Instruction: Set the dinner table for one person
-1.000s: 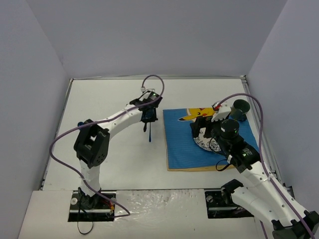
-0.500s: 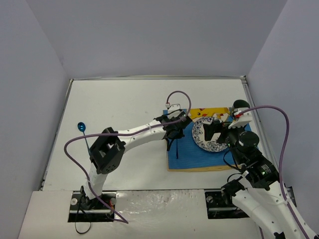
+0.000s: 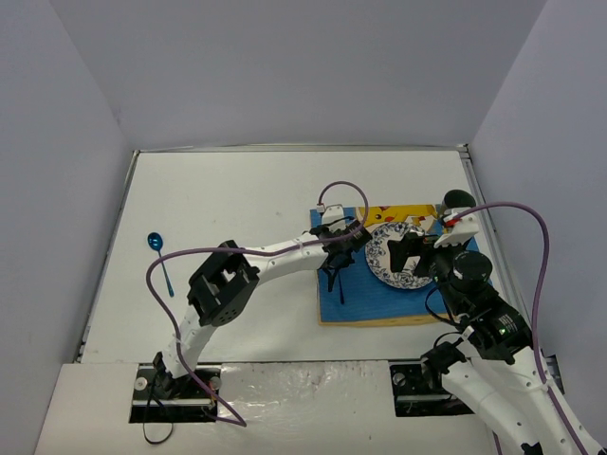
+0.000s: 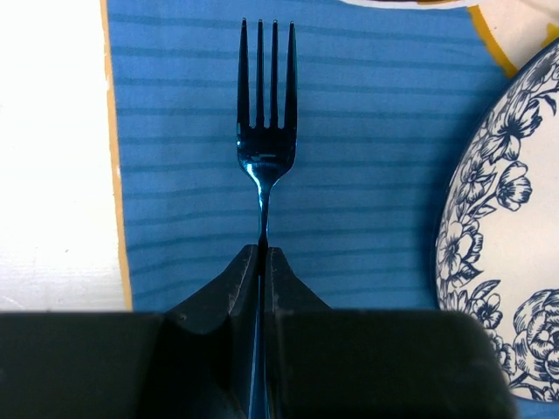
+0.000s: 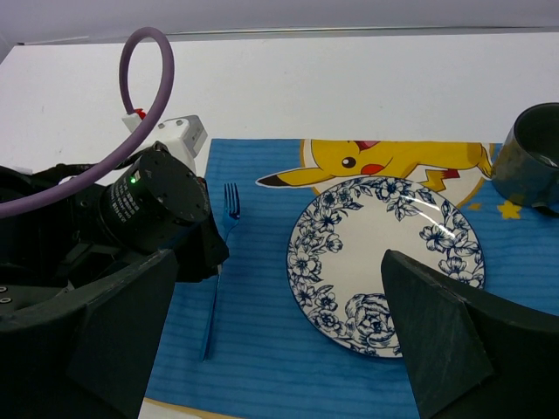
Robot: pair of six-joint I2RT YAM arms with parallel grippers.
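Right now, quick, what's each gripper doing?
Left gripper: closed, holding the fork.
Right gripper: open, holding nothing.

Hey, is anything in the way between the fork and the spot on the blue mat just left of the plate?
Nothing visible. The left hand holds the fork directly over a bare strip of the blue mat. The plate lies to its right, apart from it. Whether the fork touches the mat cannot be told.

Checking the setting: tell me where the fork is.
Left wrist view: fork at the mat's left side, left of the plate, handle in the left claw.
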